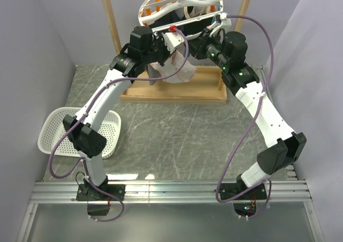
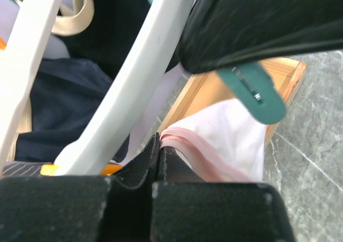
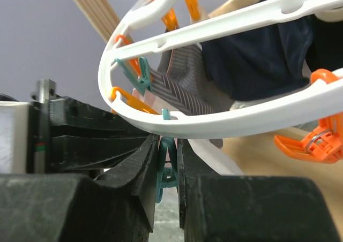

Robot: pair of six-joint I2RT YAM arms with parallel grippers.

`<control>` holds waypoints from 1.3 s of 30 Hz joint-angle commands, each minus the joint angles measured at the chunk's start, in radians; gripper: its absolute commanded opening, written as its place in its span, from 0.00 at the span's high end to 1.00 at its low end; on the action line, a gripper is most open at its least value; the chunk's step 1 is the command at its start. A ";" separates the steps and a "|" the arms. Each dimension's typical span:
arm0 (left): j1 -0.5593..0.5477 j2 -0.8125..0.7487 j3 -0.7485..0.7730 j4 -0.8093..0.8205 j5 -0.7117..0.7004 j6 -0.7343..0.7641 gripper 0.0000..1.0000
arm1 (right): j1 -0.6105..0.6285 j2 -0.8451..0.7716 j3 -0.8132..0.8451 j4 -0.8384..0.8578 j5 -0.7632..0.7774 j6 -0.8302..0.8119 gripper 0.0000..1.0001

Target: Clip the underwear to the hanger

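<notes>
L tool [image 2: 159, 147] nips underwear [image 2: 230, 140], R tool [image 3: 167, 145] clip [image 3: 164, 179]

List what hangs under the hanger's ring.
Orange clips, a navy garment and a striped cloth hang under the hanger; the right tool pinches a teal clip. The striped cloth is clipped to the ring by another teal clip.

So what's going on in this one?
Both arms are up at the white hanger hung on the wooden rack. The left fingers are shut on the pink-trimmed edge of the underwear, holding it just below the hanger's ring. The right fingers pinch a teal clip dangling from that ring. Dark garments hang there too; the underwear does not look clipped on yet.
</notes>
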 commanded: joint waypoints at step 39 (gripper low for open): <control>-0.153 0.053 0.256 -0.355 -0.520 -0.763 1.00 | 0.041 -0.041 -0.042 0.019 0.136 0.062 1.00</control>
